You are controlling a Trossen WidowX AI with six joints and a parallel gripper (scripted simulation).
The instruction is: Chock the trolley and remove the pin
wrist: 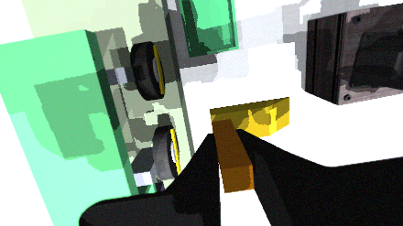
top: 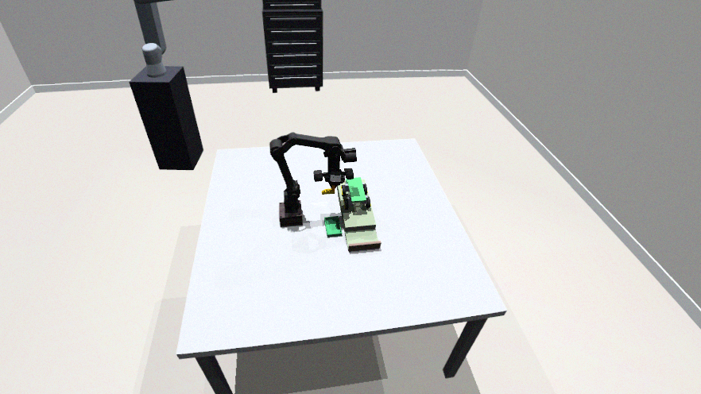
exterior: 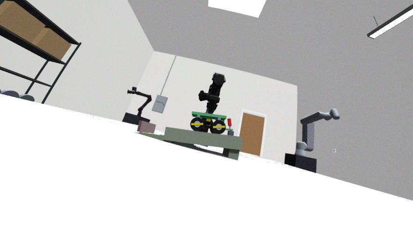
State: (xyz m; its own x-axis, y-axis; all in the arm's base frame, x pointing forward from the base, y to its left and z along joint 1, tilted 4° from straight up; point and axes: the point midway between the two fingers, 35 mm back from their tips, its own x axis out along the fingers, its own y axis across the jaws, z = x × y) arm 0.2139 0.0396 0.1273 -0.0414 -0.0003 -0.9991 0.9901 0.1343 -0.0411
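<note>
My gripper [top: 333, 187] [wrist: 230, 144] points down, shut on the orange handle [wrist: 234, 156] of the yellow chock [top: 327, 191] [wrist: 275, 117]. The chock hangs in the air beside the ramp [top: 360, 218] [exterior: 197, 136] [wrist: 50, 1], on the robot base's side. A little yellow shows behind the trolley in the exterior view. The green trolley [top: 356, 189] [exterior: 210, 115] [wrist: 55, 83] stands on the ramp. The red-headed stop pin [exterior: 229, 122] stands upright at its uphill end; it is hidden in the top view and out of the wrist view. The chock's black rubber base is not visible.
The green tray [top: 332, 226] [wrist: 211, 5] lies on the table [top: 289, 286] beside the ramp's downhill part. A brown block [top: 364, 246] [exterior: 146, 126] closes the ramp's low end. My arm's base [top: 290, 214] [wrist: 322, 60] stands across from the ramp.
</note>
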